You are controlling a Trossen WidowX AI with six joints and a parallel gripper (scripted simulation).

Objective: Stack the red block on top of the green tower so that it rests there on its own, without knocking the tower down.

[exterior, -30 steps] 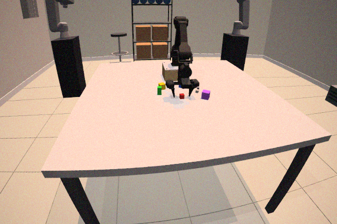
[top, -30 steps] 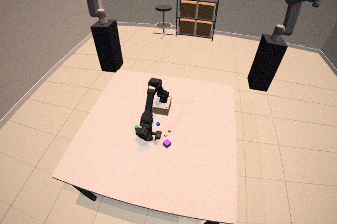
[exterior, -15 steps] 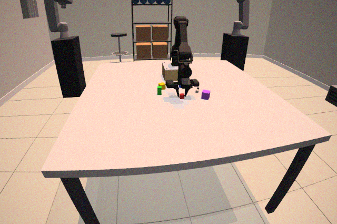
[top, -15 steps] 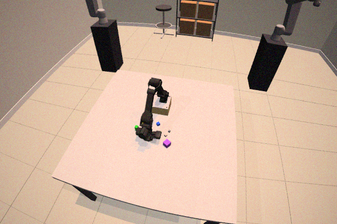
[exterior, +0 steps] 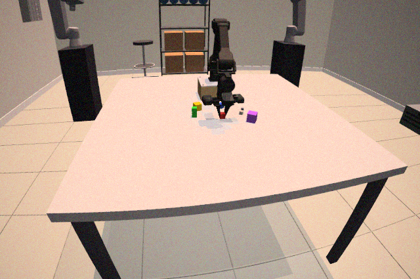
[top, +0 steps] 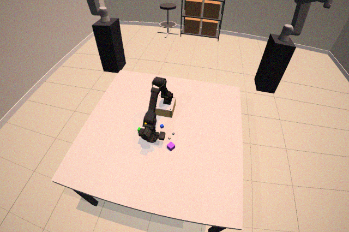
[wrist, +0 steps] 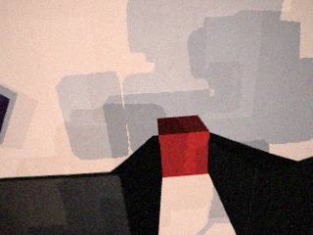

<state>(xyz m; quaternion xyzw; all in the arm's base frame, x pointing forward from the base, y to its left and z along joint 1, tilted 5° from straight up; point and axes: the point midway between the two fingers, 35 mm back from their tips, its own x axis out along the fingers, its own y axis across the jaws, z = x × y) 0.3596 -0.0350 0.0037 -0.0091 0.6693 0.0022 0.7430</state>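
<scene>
Purple cube (exterior: 251, 116) on table (exterior: 169, 167), yellow block (exterior: 197, 105), blue block (top: 161, 125), shelf with boxes (exterior: 184, 31), stool (exterior: 143, 55)

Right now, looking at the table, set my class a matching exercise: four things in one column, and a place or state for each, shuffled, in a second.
Column one:
1. red block
2. green tower
3. purple block
4. yellow block

Column two:
A. standing upright on the table, two blocks high
B. clamped between the fingers of the end effector
C. directly behind the green tower, seen from the exterior view
D. alone on the table, farthest right in the exterior view

Pairs: 1-B, 2-A, 3-D, 4-C
</scene>
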